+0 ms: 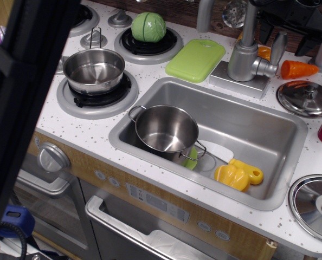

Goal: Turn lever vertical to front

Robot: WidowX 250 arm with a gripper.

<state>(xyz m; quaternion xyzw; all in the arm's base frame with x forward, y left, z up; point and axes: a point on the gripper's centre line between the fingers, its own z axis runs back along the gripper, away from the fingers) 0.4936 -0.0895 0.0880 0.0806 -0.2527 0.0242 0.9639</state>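
While the black hand (307,19) hangs up at the 1 o'clock corner, it's cut off by the frame edge, so I can't tell how far open it is – nothing looks held. The lever (278,47) is just below and left of it, standing upright with a slight tilt, joined by a stub to the tap (243,60) at the back of the sink (258,130). No contact between hand and lever that I can see. An orange carrot (297,69) lies right beside the lever at 3 o'clock, with a lid (306,98) in front of it on the worktop (90,130). In the sink – a steel pot (166,130) at 9 o'clock and a yellow pepper (234,176) near the front wall. Green board (195,59) sits left of the tap.
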